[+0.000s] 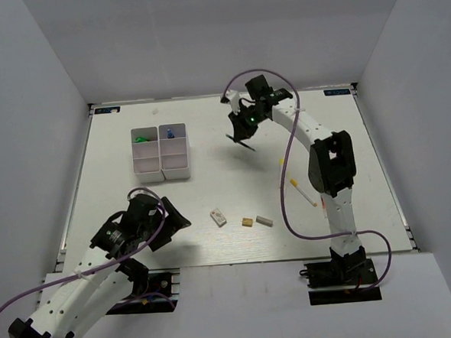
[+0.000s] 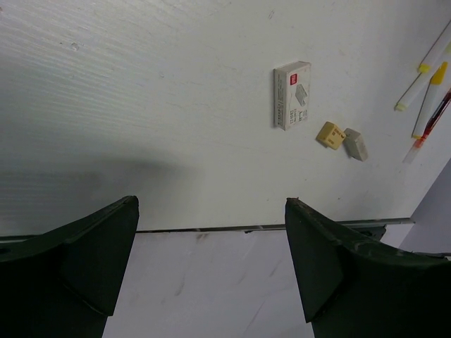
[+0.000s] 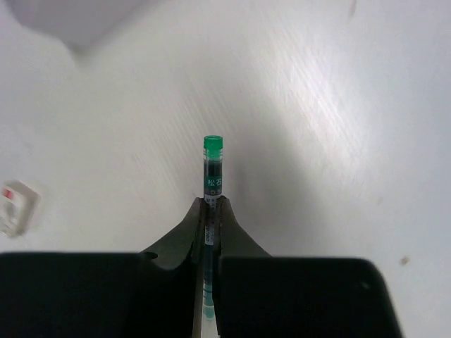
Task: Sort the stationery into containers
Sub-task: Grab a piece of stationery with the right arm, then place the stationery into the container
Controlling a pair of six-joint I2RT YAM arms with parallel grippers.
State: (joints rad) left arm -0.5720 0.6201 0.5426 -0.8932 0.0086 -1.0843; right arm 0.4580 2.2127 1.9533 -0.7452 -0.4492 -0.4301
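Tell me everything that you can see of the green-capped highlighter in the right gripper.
The highlighter is a thin stick with a bright green end cap and a black body bearing a small label with white characters. Lower down there is a clear-looking part with some green. It looks like plastic. The right gripper is shut on it, one finger on each side of the body, so the capped end sticks out past the fingertips, crosswise to them. It is over the white table. It does not touch the table.

— Robotics lab test cell, by the look?
— Seems so: flat white table [image 1: 211, 187] boxed in by plain grey panels [image 1: 30, 112], two arm bases [image 1: 343, 273] bolted at its near edge, purple cable [image 1: 282, 200] looping loose above it.
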